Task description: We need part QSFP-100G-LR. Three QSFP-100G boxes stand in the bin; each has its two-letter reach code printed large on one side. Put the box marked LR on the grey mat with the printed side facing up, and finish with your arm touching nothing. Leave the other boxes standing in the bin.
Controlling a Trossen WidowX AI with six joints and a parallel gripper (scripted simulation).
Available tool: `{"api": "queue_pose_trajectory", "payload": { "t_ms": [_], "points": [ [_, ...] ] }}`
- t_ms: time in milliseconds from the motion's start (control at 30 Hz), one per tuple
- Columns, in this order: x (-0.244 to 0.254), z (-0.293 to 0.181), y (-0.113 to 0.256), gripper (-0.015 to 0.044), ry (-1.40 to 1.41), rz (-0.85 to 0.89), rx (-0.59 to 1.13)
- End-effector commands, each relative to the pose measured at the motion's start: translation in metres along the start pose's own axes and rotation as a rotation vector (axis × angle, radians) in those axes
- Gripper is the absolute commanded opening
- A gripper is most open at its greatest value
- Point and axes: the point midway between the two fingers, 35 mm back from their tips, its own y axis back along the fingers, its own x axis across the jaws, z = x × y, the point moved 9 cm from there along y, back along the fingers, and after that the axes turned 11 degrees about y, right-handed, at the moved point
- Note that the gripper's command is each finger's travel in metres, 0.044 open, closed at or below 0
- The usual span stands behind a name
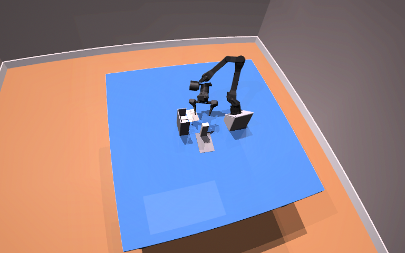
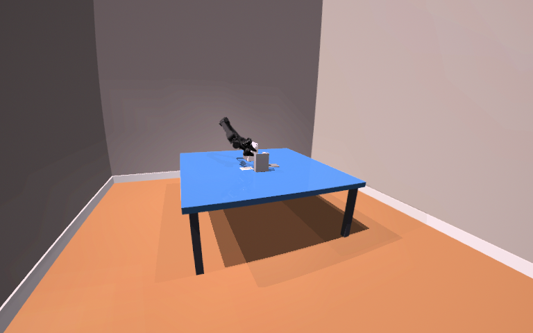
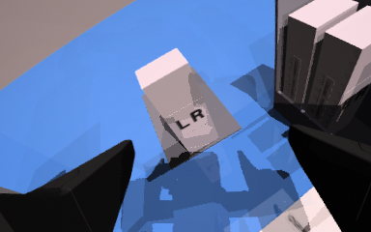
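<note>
The LR box (image 1: 204, 129) (image 3: 181, 99) stands upright on the far end of the grey mat (image 1: 206, 146), outside the bin. Its white top faces up, and the side printed "LR" faces sideways, toward the wrist camera. The dark bin (image 1: 182, 125) (image 3: 280, 72) stands to its left, with two white-topped boxes (image 3: 314, 43) (image 3: 348, 53) upright inside. My gripper (image 1: 202, 113) (image 3: 210, 139) is open wide and empty. It hangs above the table behind the LR box, and touches neither it nor the bin.
The arm's grey base block (image 1: 238, 119) sits right of the mat. A white printed card (image 1: 192, 115) (image 3: 304, 215) lies flat beside the bin. A paler rectangle (image 1: 183, 205) marks the blue table (image 2: 220, 188) near its front edge.
</note>
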Motion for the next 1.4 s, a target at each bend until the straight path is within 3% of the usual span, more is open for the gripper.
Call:
{"api": "queue_pose_trajectory", "payload": {
  "t_ms": [0, 833, 1367],
  "points": [
    [-0.002, 0.006, 0.005, 0.0440, 0.000, -0.006, 0.003],
    [0.002, 0.035, 0.020, 0.0440, 0.001, 0.000, -0.002],
    [-0.001, 0.045, 0.009, 0.0020, -0.367, 0.077, 0.115]
  ]
}}
